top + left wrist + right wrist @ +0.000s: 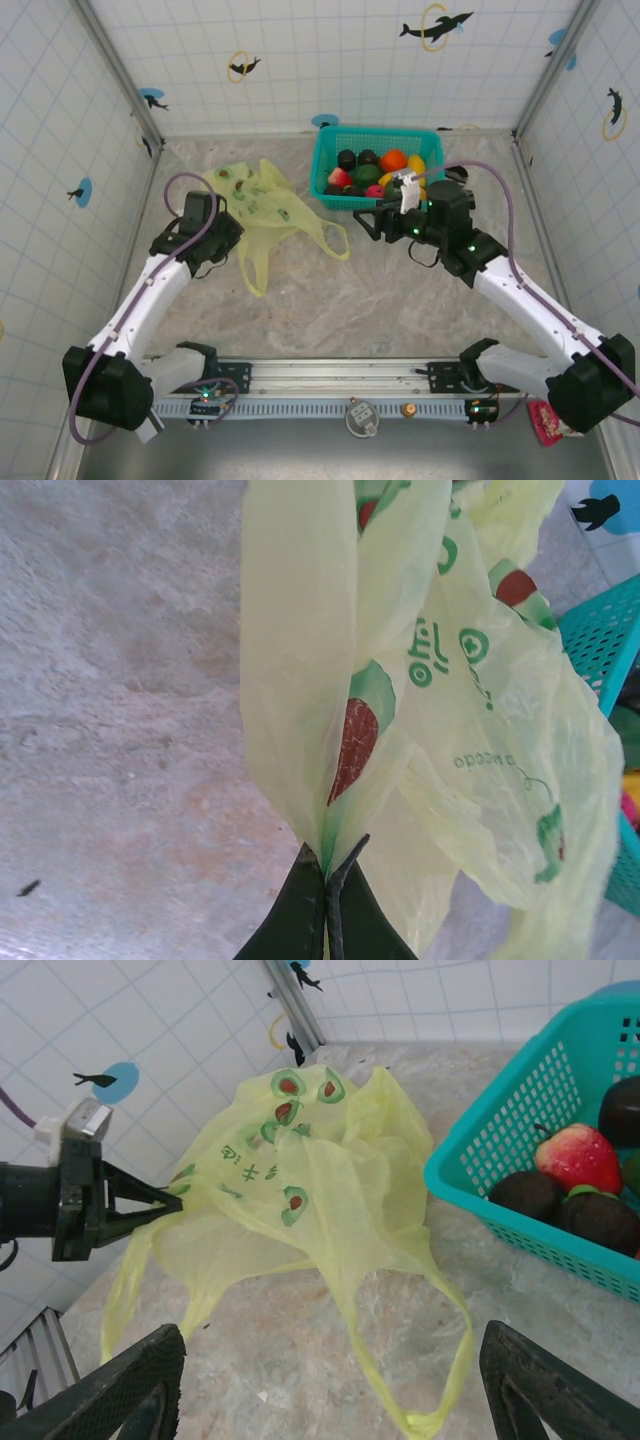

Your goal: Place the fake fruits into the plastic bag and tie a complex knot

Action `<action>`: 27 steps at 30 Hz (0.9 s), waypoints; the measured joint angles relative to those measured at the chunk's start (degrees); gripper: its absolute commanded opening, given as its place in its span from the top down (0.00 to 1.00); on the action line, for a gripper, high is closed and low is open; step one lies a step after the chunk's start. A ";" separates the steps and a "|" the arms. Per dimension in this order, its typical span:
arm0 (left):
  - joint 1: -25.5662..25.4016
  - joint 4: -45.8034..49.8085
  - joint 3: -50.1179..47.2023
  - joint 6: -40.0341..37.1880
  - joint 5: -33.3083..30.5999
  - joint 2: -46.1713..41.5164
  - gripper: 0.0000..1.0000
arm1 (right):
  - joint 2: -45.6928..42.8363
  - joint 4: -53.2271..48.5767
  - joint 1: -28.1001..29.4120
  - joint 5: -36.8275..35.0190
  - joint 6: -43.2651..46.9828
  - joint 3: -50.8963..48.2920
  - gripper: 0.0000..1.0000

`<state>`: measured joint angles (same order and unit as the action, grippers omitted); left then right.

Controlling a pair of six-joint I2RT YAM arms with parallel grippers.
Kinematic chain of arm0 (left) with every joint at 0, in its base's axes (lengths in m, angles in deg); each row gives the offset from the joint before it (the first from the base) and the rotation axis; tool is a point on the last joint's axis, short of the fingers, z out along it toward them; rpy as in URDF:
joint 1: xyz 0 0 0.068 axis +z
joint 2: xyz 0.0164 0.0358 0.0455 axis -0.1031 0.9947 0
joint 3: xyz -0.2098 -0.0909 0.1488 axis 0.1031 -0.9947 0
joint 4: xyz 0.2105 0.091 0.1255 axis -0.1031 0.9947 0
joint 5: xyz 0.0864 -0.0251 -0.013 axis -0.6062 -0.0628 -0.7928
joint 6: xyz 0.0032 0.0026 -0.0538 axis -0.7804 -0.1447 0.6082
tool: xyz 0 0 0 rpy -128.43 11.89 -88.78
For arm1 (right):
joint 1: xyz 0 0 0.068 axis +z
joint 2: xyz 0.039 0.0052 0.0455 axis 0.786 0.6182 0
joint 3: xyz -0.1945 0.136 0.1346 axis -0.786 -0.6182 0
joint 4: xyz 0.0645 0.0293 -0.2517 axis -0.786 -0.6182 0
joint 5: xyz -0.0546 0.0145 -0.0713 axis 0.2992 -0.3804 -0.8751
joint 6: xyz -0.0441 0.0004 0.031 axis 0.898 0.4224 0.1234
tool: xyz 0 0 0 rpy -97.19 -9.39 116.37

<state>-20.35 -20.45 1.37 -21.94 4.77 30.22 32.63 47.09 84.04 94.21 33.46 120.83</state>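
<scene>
White tiled walls (300, 60) dotted with small dolphin and fish stickers enclose a mottled beige stone table (380, 300). At the far side, right of centre, sits a teal mesh basket (322, 170) holding the fake fruits (392, 160): orange, yellow, green, red and dark brown pieces piled together, with a red one (577, 1155) and a dark brown one (525, 1195) close to its left wall. Just left of the basket, the plastic bag (265, 205) is crumpled, its left edge held up off the table. It is thin yellow-green film printed with green lettering and small fruit pictures, and nothing can be seen inside it. One loop handle (255, 270) trails toward the near side and another (335, 240) reaches right, toward the basket. The left gripper (327, 880) has its two dark fingers pressed together, pinching the left edge of the bag. The right gripper (372, 222) hangs just in front of the basket, pointing left at the bag, its fingers spread wide with nothing between them.
</scene>
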 measured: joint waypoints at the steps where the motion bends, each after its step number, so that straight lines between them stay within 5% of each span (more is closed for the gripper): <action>1: 0.00 -0.02 0.52 0.59 0.48 0.66 1.00 | 0.76 -0.46 0.02 -0.59 -0.04 1.18 0.27; 12: 0.24 -0.46 3.89 5.07 4.26 2.95 1.00 | 28.72 -17.88 -12.22 -20.57 -3.56 25.42 0.22; 27: 0.24 -1.16 1.33 5.73 5.01 1.55 1.00 | 47.78 -25.73 -13.97 -18.73 -4.59 35.91 0.23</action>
<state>-20.11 -21.61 2.70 -16.21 9.77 31.77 80.41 21.36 70.08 75.48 28.87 156.74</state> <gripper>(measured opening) 0.047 0.799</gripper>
